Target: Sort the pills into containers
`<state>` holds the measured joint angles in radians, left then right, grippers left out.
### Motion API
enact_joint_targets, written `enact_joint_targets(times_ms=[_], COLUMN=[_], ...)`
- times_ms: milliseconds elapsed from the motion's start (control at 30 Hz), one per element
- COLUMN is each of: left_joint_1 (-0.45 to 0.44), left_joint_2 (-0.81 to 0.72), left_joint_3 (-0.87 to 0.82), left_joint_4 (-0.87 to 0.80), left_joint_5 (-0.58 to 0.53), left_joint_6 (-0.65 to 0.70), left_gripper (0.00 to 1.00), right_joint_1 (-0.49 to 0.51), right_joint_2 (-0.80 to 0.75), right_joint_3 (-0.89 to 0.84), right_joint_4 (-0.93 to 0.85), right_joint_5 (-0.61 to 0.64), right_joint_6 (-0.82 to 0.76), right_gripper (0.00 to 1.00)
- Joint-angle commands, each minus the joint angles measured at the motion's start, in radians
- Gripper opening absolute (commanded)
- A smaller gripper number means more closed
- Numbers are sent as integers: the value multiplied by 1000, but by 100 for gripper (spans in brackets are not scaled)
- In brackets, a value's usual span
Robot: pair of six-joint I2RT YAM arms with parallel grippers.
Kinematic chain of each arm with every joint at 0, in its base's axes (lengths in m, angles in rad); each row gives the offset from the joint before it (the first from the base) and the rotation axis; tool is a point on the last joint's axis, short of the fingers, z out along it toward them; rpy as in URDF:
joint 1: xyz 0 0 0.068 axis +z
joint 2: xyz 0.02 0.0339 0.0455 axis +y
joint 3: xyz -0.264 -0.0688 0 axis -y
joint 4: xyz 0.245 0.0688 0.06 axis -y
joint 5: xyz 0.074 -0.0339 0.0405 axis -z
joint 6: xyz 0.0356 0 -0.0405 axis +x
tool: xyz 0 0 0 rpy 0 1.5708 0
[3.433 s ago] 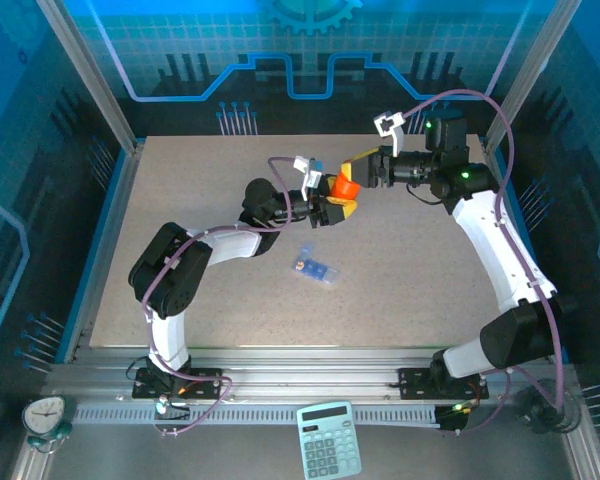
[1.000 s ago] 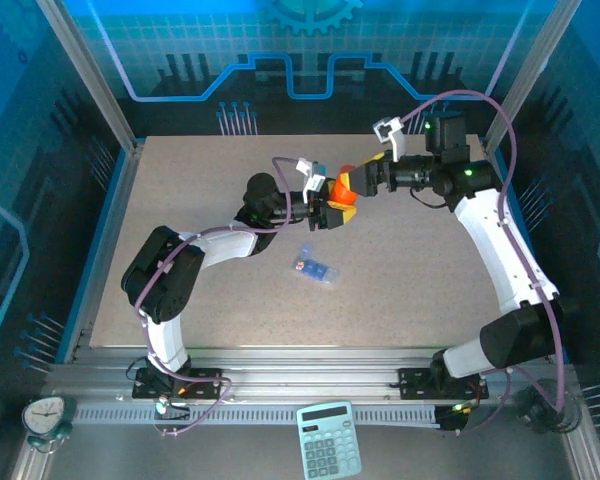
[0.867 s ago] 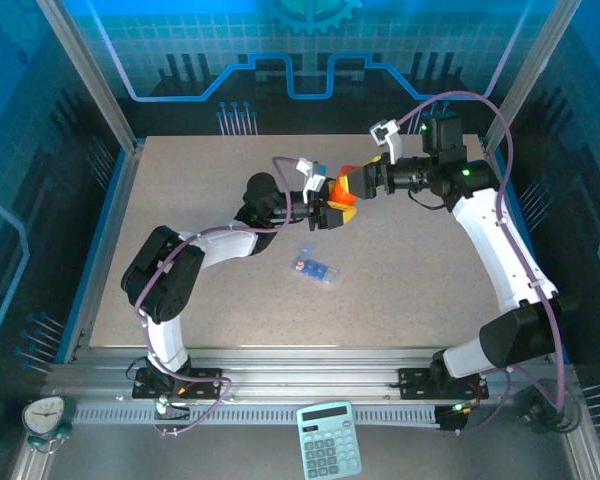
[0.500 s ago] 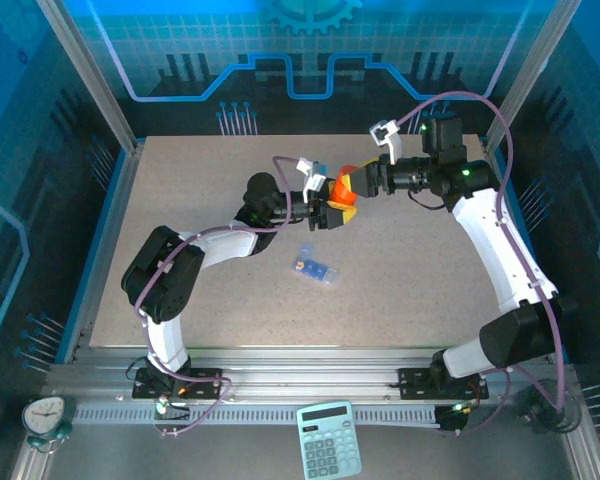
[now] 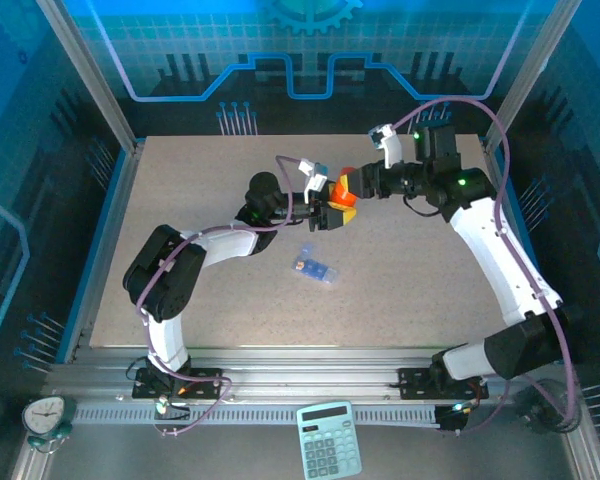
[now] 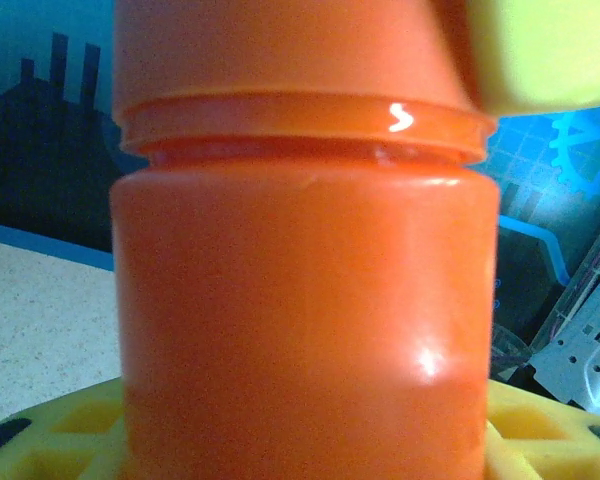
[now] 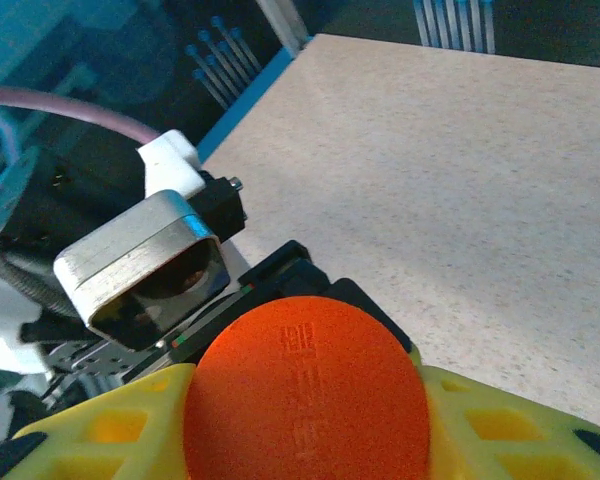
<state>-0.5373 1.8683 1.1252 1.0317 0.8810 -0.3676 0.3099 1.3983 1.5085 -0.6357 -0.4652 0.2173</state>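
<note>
Left hand [image 5: 337,209] grips bottle [image 5: 341,193]; pill box [image 5: 313,267] nearby.

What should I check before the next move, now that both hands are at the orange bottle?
1. Left hand grips the orange bottle by its body: ok, yellow fingers show on both sides.
2. Right hand grips the cap: ok.
3. Cap removed: not ok; in the left wrist view it sits on the neck.
4. Pill box lies on the table, apart from both arms: ok.
5. Pill box compartments open: cannot tell, too small.
6. Pills inside the bottle: cannot tell, the wall is not see-through.
</note>
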Motion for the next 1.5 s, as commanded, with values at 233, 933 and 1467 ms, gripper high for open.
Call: enact_joint_targets(times_ms=[233,933,1467], left_joint_1=[0,1,0], left_joint_2=[-6,-9,-12], left_joint_3=[47,40,44], left_joint_4=[54,42,35], left_joint_5=[4,10,15], left_joint_6=[12,21,18], left_gripper=[10,10,10], right_joint_1=[98,-38,-111], right_joint_2=[-73,-103,24], right_joint_3=[-145,-22,35], right_joint_4=[51,39,-14], right_joint_5=[306,-41,-281], right_joint_6=[209,55,-68], right_gripper=[49,92,85])
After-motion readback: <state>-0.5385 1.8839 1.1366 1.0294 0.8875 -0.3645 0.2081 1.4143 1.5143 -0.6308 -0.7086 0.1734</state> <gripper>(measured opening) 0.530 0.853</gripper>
